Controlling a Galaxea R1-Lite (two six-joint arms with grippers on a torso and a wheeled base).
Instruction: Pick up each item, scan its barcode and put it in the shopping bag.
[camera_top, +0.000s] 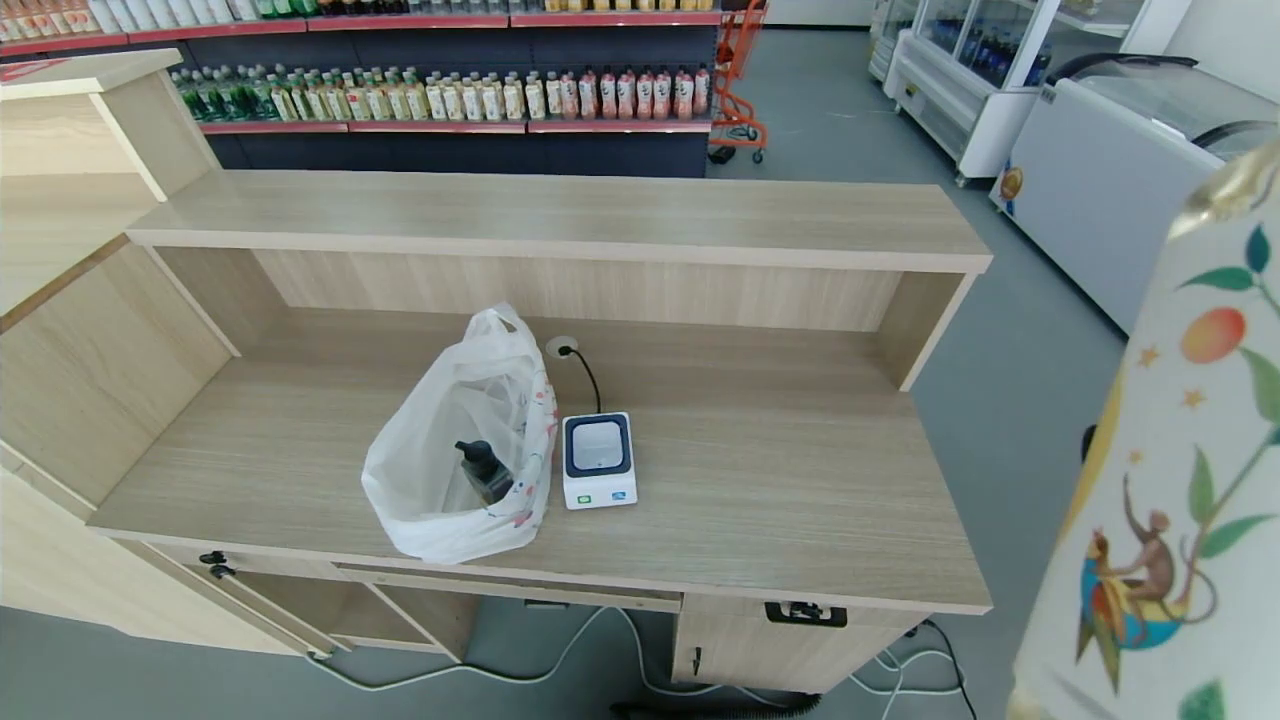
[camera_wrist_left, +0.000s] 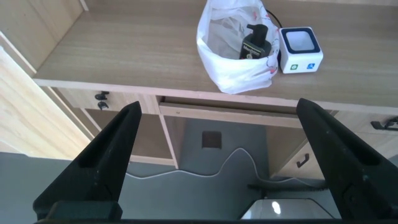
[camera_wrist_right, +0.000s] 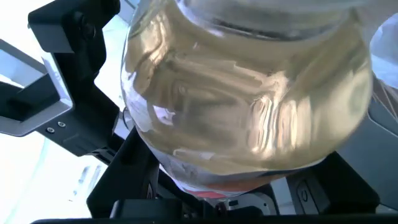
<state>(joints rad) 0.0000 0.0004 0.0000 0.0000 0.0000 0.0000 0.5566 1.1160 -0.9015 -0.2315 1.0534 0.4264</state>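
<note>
Scanning appears to be the step in hand: the right pincer (camera_wrist_right: 230, 124) is clamped on a bottle (camera_top: 1150, 500) of pale liquid with a printed label. The bottle is raised at the right edge of the head frame, well apart from the scanner (camera_top: 597, 460) at centre frame on the desk (camera_top: 800, 480). To do it well, bring the bottle down over the scanner's window, turn it until the barcode faces the window, and hold it steady. The barcode's position cannot be told from these views, so a slow rotation about the bottle's long axis is probably required. Grip firmly, since the rounded wall is likely slippery. Afterward, lower the bottle through the mouth of the bag (camera_top: 450, 450), just left of the scanner, beside the pump bottle (camera_top: 483, 472) standing inside. The left pincer (camera_wrist_left: 219, 124) hangs wide apart, holding nothing, off the desk's front edge. Count: one bag, one scanner, two bottles, of which one is bagged and one is held.
</note>
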